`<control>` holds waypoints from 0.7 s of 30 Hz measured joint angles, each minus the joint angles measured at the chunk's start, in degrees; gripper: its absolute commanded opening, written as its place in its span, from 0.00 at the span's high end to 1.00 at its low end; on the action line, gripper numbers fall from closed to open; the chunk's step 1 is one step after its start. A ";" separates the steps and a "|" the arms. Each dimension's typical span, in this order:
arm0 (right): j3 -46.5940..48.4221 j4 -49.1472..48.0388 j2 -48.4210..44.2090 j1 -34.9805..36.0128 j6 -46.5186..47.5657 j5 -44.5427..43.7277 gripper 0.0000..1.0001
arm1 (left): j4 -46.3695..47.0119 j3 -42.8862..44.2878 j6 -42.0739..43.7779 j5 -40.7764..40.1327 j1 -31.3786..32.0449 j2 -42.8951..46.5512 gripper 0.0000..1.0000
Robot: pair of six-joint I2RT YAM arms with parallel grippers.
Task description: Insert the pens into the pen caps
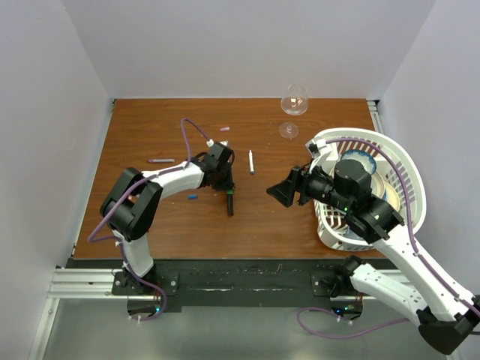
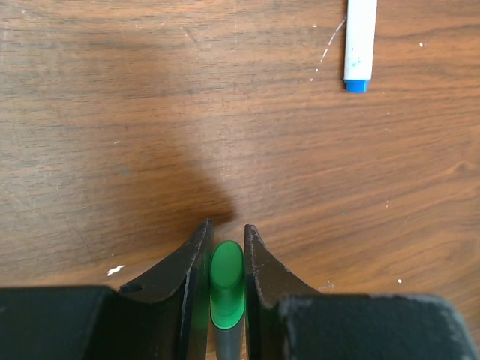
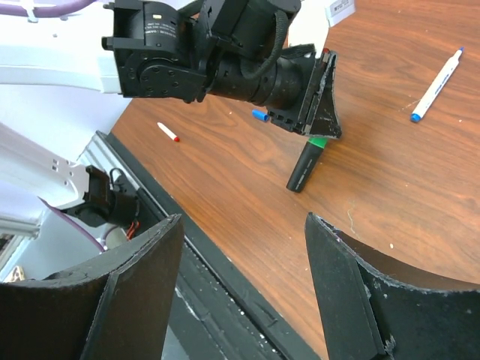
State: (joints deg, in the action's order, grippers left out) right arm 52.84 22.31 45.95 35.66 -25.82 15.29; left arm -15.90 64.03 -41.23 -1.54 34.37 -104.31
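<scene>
Left gripper (image 1: pixel 227 186), angled down mid-frame, clamping green end of marker (image 1: pixel 230 202); right gripper (image 1: pixel 279 192) hovering right of it, jaws apart.

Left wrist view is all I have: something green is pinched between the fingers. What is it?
Observer: The green end of a black marker. The left gripper clamps it there, and the body slants down to the table.
Operator: Where's the other arm?
Observer: The right gripper is open, facing the marker but apart from it.
Operator: Any cap close by?
Observer: A blue cap lies on the table beside the left arm.
</scene>
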 measured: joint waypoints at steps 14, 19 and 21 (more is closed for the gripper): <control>3.19 6.80 2.27 0.00 1.92 -8.33 0.31 | 0.72 0.28 -1.68 0.85 -0.13 -1.31 0.52; 3.19 7.85 2.58 0.00 1.90 -11.32 0.34 | -2.29 0.28 -1.86 -1.20 -0.13 1.16 0.24; 3.39 8.13 3.15 0.00 1.90 -11.80 0.34 | -4.26 0.28 -2.49 -3.23 -0.20 4.07 0.22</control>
State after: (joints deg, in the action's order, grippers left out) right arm 56.23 30.44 49.10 35.66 -23.92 3.49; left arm -20.16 64.31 -43.72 -4.78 34.17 -100.25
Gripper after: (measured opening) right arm 0.669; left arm 0.736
